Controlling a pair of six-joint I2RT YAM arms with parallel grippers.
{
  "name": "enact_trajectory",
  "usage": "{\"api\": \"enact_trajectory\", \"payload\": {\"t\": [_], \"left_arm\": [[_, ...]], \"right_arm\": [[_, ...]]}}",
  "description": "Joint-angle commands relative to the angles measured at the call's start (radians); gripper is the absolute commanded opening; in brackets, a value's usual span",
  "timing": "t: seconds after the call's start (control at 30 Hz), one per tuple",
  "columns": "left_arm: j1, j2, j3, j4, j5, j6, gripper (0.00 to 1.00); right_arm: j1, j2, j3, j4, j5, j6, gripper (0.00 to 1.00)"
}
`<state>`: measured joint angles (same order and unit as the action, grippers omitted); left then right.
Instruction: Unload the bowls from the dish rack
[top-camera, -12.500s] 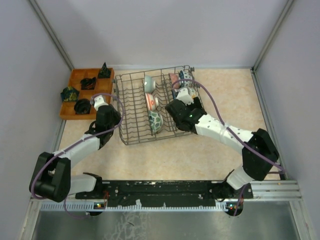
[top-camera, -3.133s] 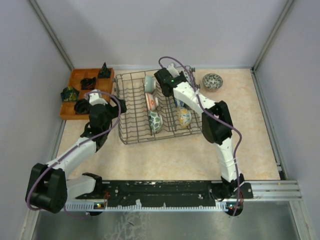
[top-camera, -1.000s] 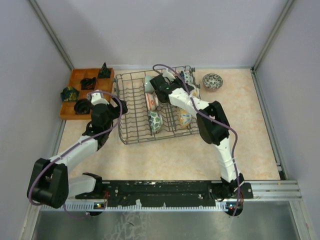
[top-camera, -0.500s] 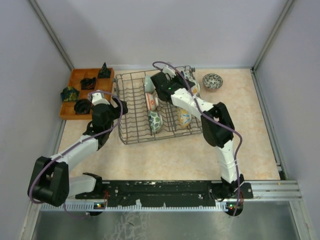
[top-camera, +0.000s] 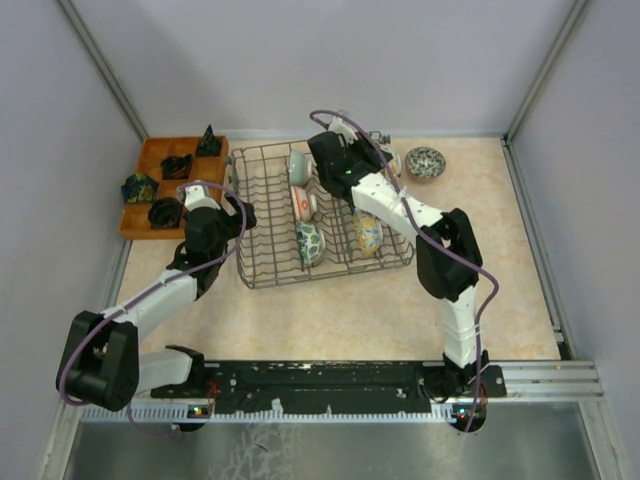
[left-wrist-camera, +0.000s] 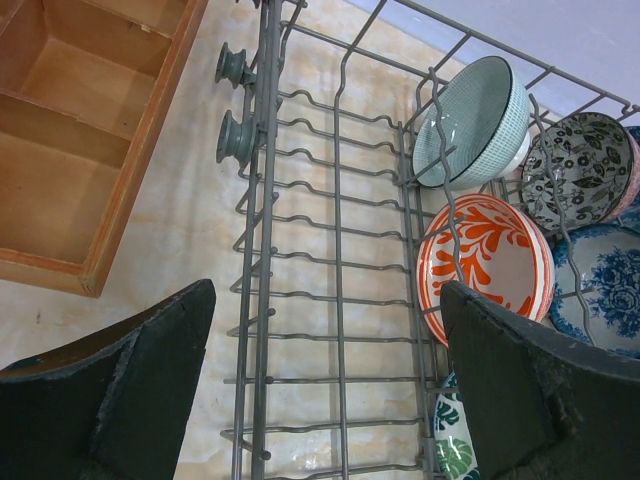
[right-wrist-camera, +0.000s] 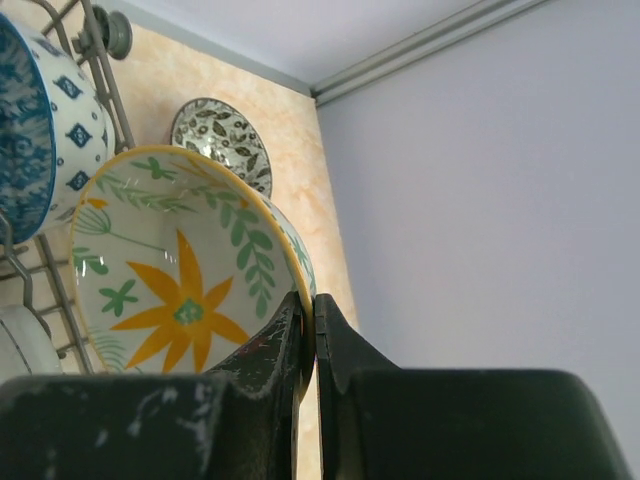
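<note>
A bowl with a yellow rim and a yellow flower among green leaves (right-wrist-camera: 180, 280) fills the lower left of the right wrist view. Its rim is pinched between the right jaws, which are pressed almost together on the thin edge. The bowl's base is cut off, so whether it touches the wires cannot be told. Just left of it a blue-and-white diamond-patterned bowl (right-wrist-camera: 35, 130) stands on edge behind a rack wire. Above, apart from both, a dark leaf-patterned bowl (right-wrist-camera: 222, 140) sits upright on the table near the foot of the wall.

In the top view the dish rack (top-camera: 262, 225) lies in the upper middle of the frame on the table (top-camera: 330, 320). Down its centre, all on edge, stand a pale green bowl (top-camera: 297, 165), a red-and-white bowl (top-camera: 303, 202) and a green leaf bowl (top-camera: 310, 243). A yellow-and-blue floral bowl (top-camera: 367, 232) sits to their right. The right arm (top-camera: 400, 205) crosses the rack's right half to its far rim, hiding part of that corner.

The left jaws are spread wide and hold nothing. In the left wrist view their dark fingers (left-wrist-camera: 150, 390) sit in the lower corners, with the rack's bare left-hand tines between them. Left of the rack, a strip of table between, lies an orange tray (top-camera: 158, 150) holding dark objects (top-camera: 140, 187).
</note>
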<state>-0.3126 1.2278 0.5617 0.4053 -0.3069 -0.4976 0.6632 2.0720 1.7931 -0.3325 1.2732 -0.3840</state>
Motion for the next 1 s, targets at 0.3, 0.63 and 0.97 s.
{"api": "enact_trajectory", "payload": {"t": [0.3, 0.63, 0.97], "left_arm": [[-0.002, 0.010, 0.020, 0.035, -0.003, -0.002, 0.99], [-0.002, 0.026, 0.023, 0.047, 0.004, -0.009, 0.99], [-0.002, 0.013, 0.011, 0.061, 0.020, -0.021, 0.99]], "right_arm": [[-0.249, -0.177, 0.117, -0.149, -0.496, 0.320, 0.00], [-0.584, -0.172, 0.073, -0.082, -1.101, 0.657, 0.00], [-0.709, 0.011, 0.204, -0.075, -1.335, 0.799, 0.00]]}}
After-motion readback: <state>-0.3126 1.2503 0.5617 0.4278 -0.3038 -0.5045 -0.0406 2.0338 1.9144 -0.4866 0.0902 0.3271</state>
